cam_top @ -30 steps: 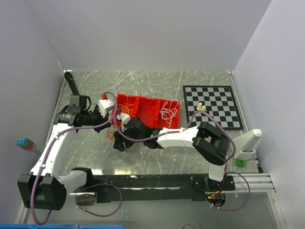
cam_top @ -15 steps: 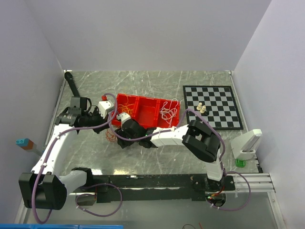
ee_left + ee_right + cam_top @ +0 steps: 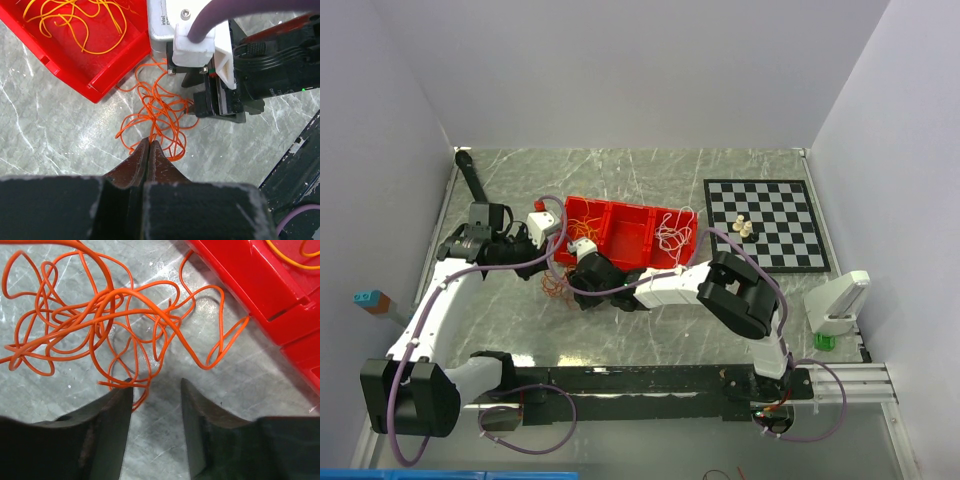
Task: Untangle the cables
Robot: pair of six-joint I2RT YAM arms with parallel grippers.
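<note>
A tangle of thin orange cable (image 3: 160, 112) lies on the table just in front of the red tray (image 3: 75, 60); it also shows in the top view (image 3: 554, 284) and in the right wrist view (image 3: 100, 320). My left gripper (image 3: 149, 142) is shut, with an orange strand pinched at its tips. My right gripper (image 3: 156, 385) is open and low over the tangle's edge, its left fingertip (image 3: 122, 390) touching strands. More orange-yellow cable (image 3: 85, 25) lies in the tray's left compartment, and white cable (image 3: 672, 232) in its right one.
The red tray (image 3: 630, 245) stands mid-table, right behind both grippers. A chessboard (image 3: 790, 200) with small pieces (image 3: 743, 226) lies at the right. A black rod (image 3: 472, 178) lies at the far left. A white device (image 3: 840, 300) stands at the right edge.
My right arm has come down, bringing its open gripper up against the orange tangle. My left gripper has held nearly still, staying shut on the strand.
</note>
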